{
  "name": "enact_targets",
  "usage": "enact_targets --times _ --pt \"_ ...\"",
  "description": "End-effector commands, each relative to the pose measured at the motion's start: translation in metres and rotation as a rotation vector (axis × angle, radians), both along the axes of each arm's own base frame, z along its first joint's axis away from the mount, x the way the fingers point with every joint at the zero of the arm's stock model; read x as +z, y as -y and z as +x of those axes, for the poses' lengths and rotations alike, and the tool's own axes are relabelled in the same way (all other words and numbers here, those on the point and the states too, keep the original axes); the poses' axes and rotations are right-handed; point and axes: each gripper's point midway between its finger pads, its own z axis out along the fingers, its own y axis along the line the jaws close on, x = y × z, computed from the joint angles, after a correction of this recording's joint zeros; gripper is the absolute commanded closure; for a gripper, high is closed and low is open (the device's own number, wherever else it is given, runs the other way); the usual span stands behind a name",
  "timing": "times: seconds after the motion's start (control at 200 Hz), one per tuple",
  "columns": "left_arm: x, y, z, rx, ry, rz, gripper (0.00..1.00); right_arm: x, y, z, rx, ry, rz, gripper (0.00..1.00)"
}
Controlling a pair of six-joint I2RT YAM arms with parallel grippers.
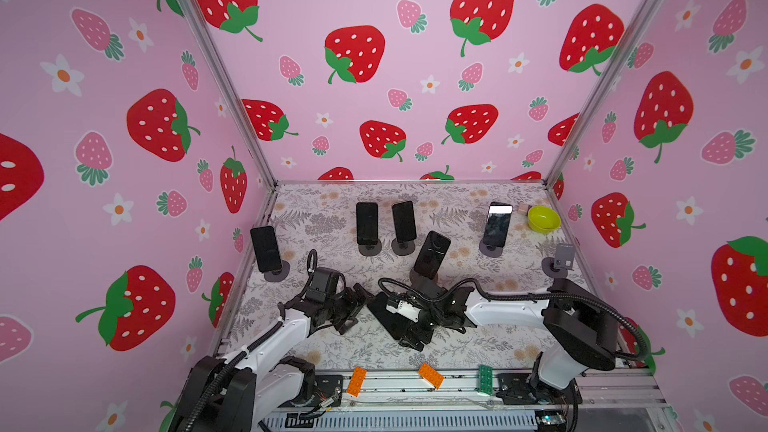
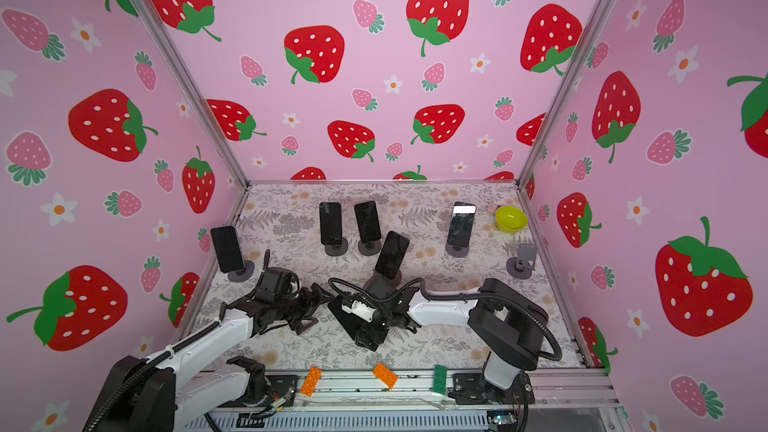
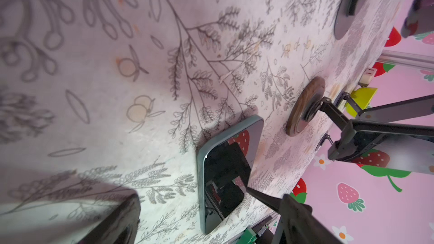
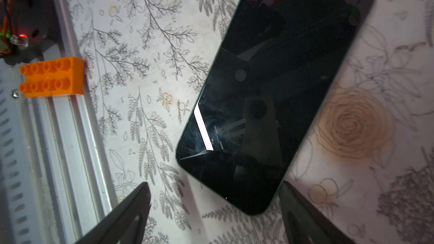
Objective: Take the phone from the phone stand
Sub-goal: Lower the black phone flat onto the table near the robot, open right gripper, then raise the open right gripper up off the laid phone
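Right wrist view shows the phone [image 4: 270,90] lying flat, screen up, on the tabletop [image 4: 152,66]. It fills the centre and upper right of the frame. In a top view it sits low in the middle [image 1: 384,317], off any stand.

The left tool [image 3: 187,198] stands wide and holds nothing, close beside the phone's edge. The right tool [image 4: 215,184] is also spread, with a finger on either side of the phone's near end, and does not clamp it.

I judge the phone stiff and fairly heavy, with slick glass that could slide or crack. Lying flat, it offers little to pinch. The long side edges near the middle look the best hold, once one edge is tipped up.

Counting left to right in a top view:
- **Phones on stands:** a far-left phone [image 1: 266,249], twin phones [image 1: 367,224], a tilted phone [image 1: 432,255] and a lit-topped phone [image 1: 497,225], five in all. With the flat one that makes six phones.
- **Stands:** six, counting the empty stand [image 1: 563,257] at the right.
- **Upper right of the tabletop:** one bowl [image 1: 544,224], with one small block [image 1: 524,209] beside it.
- **Rail [image 1: 465,386] along the bottom:** two orange bricks [image 1: 356,381] and one green brick [image 1: 485,379].
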Motion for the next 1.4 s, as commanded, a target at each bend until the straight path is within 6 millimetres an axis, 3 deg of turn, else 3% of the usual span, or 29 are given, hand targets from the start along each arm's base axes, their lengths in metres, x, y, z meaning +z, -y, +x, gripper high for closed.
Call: enact_targets --times 0.0,0.305,0.485,0.605,0.77,0.946,1.171,1.271,1.391 --pt "-0.007 -0.002 0.004 0.038 -0.005 0.012 0.06 0.002 -0.006 -0.016 0.048 -0.079 0.05 0.13" --pt "-0.006 0.001 0.017 0.001 0.003 0.036 0.05 0.005 -0.039 -0.027 0.095 -0.145 0.106 0.11" --pt "0.0 -0.018 0.022 0.031 0.006 0.046 0.05 0.01 -0.049 -0.027 0.097 -0.147 0.134 0.11" --pt "0.012 -0.039 0.028 0.074 0.044 0.069 0.05 0.017 -0.038 -0.015 0.097 -0.038 0.11 0.1" --pt "0.033 -0.062 0.039 0.138 0.117 0.07 0.04 0.026 -0.014 0.012 0.131 0.259 0.104 0.08" --pt "0.052 -0.074 0.047 0.142 0.193 0.118 0.04 0.037 -0.019 0.021 0.287 0.531 0.24 0.07" --pt "0.052 -0.109 0.04 0.162 0.245 0.332 0.03 0.016 -0.024 0.035 0.329 0.576 0.223 0.06" --pt "0.045 -0.122 0.037 0.235 0.275 0.384 0.05 0.008 -0.028 0.034 0.335 0.541 0.235 0.06" --pt "0.05 -0.134 0.036 0.265 0.296 0.451 0.06 -0.002 -0.029 0.033 0.335 0.478 0.234 0.07"
